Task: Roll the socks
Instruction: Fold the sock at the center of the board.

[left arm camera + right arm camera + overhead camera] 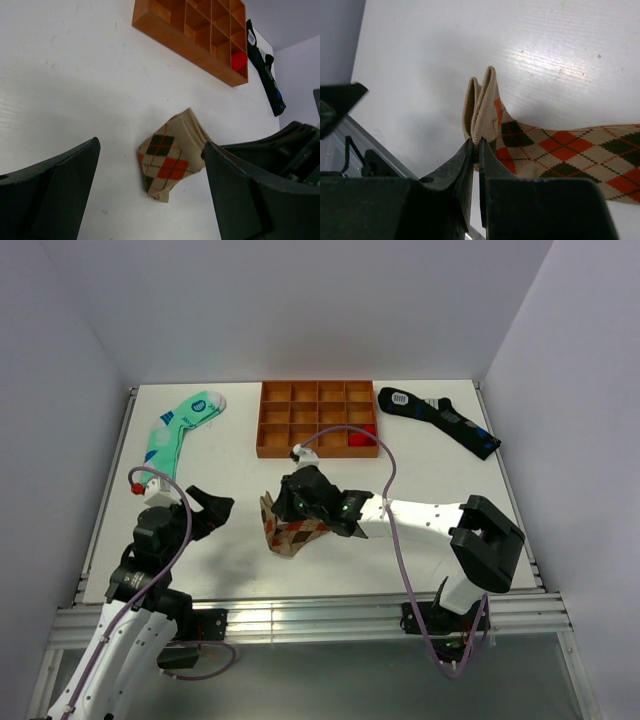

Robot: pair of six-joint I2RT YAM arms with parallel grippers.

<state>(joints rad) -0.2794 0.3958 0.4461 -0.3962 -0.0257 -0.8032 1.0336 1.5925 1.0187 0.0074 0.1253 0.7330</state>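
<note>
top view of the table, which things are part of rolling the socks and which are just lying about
In the job: argyle sock, pinched by the right end effector; left end effector, open nearby; mint-green sock and black sock, still to be rolled.
Lying about: wooden tray; red item in it.

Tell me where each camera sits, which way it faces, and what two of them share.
Top external: above and behind the arm bases, looking down on the table; both arms show, left gripper and right gripper.
Left wrist: on the left arm, looking across the tabletop between its own open fingers at the argyle sock and wooden tray.
Right wrist: on the right arm, looking along its fingers, shut on the sock's cuff.
Shared: all three see the argyle sock; top and left wrist both see the tray.
</note>
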